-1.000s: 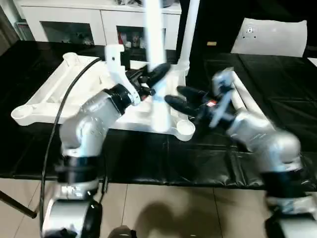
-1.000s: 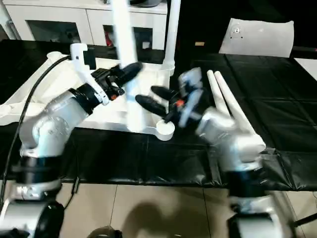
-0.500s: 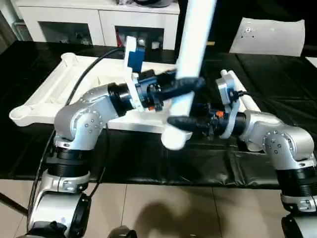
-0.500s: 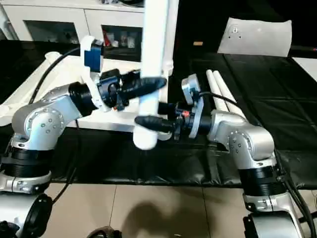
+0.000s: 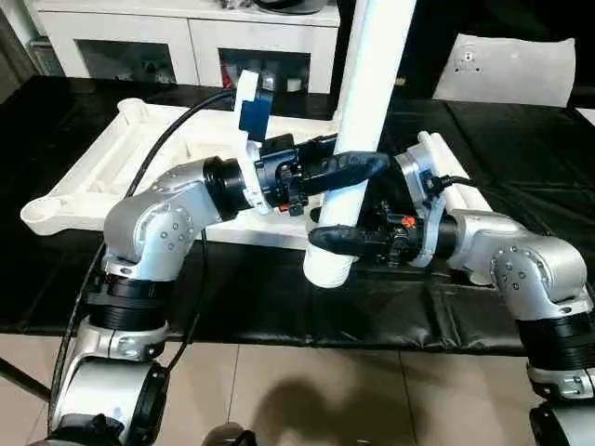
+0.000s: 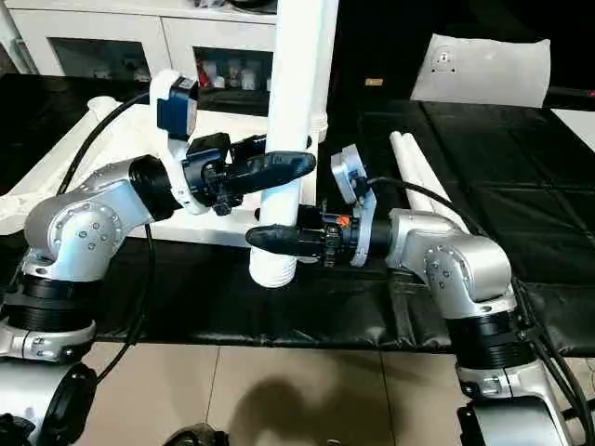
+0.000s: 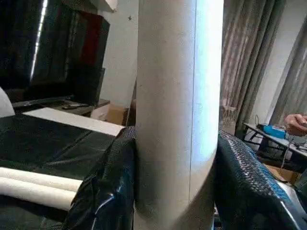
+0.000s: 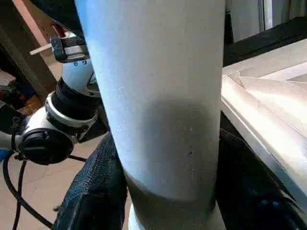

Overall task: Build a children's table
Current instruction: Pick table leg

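One long round tapered white plastic leg (image 5: 367, 111) is held nearly upright in front of the square white plastic table top (image 5: 139, 163), which lies upside down on the black-covered desk (image 5: 521, 149), ribbed underside facing up. The leg's thick lower end hangs free just past the top's near edge, close to the near corner nearest the right arm. The step in hand appears to be carrying this leg to a corner socket. The next move likely calls for shifting that thick end over the socket, keeping the leg plumb, then pressing it down.

Beyond the held leg, another white leg (image 6: 321, 65) already stands upright at the top's far edge. Two spare white legs (image 6: 423, 181) lie side by side on the desk, beside the top on the right arm's side.

The left hand (image 5: 344, 169) is clenched around the leg, a black finger on each side. The right hand (image 5: 337, 240) grips the same leg just below, its fingers also flanking it.

Behind the top stands a white cabinet with glass doors (image 5: 139, 46).
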{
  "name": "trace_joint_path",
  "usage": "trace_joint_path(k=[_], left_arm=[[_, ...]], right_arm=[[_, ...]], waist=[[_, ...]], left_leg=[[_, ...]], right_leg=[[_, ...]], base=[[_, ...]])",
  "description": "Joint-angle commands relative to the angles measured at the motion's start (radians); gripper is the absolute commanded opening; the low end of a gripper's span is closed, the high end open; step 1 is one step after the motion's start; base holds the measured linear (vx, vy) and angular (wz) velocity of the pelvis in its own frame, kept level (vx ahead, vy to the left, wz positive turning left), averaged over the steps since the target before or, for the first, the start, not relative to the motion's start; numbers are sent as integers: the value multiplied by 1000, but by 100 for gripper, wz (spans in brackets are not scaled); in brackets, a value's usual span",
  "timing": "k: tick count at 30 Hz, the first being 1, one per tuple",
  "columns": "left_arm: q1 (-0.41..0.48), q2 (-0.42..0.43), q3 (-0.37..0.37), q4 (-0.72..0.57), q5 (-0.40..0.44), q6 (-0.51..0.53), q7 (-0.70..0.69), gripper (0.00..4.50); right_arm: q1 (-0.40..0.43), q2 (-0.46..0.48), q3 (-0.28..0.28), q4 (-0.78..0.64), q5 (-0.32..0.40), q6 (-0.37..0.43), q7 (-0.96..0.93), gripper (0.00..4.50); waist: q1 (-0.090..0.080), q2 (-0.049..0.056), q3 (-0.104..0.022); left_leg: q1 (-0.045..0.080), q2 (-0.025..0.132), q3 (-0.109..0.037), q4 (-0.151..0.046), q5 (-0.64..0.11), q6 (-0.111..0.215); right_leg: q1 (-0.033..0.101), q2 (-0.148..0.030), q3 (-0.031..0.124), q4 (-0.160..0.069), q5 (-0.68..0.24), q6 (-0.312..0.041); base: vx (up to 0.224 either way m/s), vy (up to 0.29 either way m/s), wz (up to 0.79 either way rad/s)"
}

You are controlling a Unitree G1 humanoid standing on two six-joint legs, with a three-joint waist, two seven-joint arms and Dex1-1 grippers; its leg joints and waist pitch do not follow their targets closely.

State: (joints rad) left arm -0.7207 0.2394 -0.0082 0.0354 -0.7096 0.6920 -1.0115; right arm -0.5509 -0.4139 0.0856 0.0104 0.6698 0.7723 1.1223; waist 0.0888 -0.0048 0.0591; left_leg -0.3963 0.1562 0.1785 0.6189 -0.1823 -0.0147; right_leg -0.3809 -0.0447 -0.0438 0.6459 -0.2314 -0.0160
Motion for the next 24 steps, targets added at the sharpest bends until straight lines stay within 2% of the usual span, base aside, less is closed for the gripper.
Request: trace_joint_path(k=[1, 4, 5, 7, 9, 12, 14, 15, 16, 20, 21, 24], left_arm=[[-17, 15, -3, -9, 29, -33, 8, 185], [-17, 7, 13, -7, 26, -18, 49, 185], [-17, 5, 19, -6, 17, -6, 57, 220], [3, 3, 26, -32, 11, 4, 80, 255], [24, 4, 15, -53, 36, -25, 90, 263], [57, -14, 10, -75, 104, -85, 177, 298], [86, -38, 10, -121, 147, -107, 270, 302], [86, -38, 10, -121, 147, -107, 270, 302], [97, -54, 12, -144, 171, -117, 324, 302], [118, -78, 3, -183, 203, -138, 386, 302], [119, -80, 3, -185, 205, -138, 392, 274], [139, -120, 10, -209, 223, -138, 484, 267]], right_arm=[[-6, 0, -1, -18, 12, -1, 3, 202], [-2, 8, -3, -20, 5, -10, -9, 201], [-1, 11, -4, -20, 3, -14, -15, 201], [4, 33, -7, -21, -19, -41, -56, 199], [9, 46, -5, -23, -34, -59, -77, 197], [19, 77, -2, -17, -71, -95, -141, 193], [27, 113, -6, -1, -103, -136, -206, 193], [27, 113, -6, -1, -103, -136, -206, 193], [30, 130, -10, 9, -115, -151, -234, 193], [32, 149, -10, 23, -137, -169, -270, 193], [32, 150, -10, 24, -138, -170, -272, 193], [33, 163, -9, 31, -156, -189, -294, 193]], waist=[[0, -10, -70], [1, -8, -70], [1, -9, -71], [0, -7, -70], [-1, -7, -71], [-4, -5, -69], [-4, -7, -69], [-3, -5, -71], [-4, -5, -70], [-3, -6, -68], [-5, -6, -67], [-5, -7, -67]], left_leg=[[26, 75, -27, -65, -73, 27], [26, 76, -27, -65, -74, 26], [25, 76, -27, -65, -73, 25], [26, 76, -27, -65, -74, 22], [25, 78, -29, -66, -74, 23], [24, 80, -30, -68, -80, 10], [27, 77, -28, -69, -90, 5], [26, 83, -30, -70, -90, 0], [28, 81, -29, -69, -94, 0], [27, 79, -29, -71, -96, 0], [25, 79, -30, -71, -96, -1], [25, 78, -29, -69, -103, -1]], right_leg=[[46, -105, 53, -78, -46, -231], [46, -106, 52, -77, -42, -234], [46, -107, 52, -76, -36, -237], [45, -107, 52, -75, -36, -239], [46, -107, 52, -75, -34, -239], [46, -107, 53, -76, -36, -228], [45, -105, 53, -79, -50, -222], [46, -109, 54, -76, -43, -225], [44, -107, 53, -77, -43, -225], [44, -106, 54, -80, -58, -211], [44, -105, 55, -79, -53, -211], [44, -105, 55, -82, -59, -209]], base=[[0, 0, 0], [0, 0, 0], [0, 0, 0], [0, 0, 0], [0, 0, 0], [0, 0, 0], [0, 0, 0], [0, 0, 0], [0, 0, 0], [0, 0, 0], [0, 0, 0], [0, 0, 0]])
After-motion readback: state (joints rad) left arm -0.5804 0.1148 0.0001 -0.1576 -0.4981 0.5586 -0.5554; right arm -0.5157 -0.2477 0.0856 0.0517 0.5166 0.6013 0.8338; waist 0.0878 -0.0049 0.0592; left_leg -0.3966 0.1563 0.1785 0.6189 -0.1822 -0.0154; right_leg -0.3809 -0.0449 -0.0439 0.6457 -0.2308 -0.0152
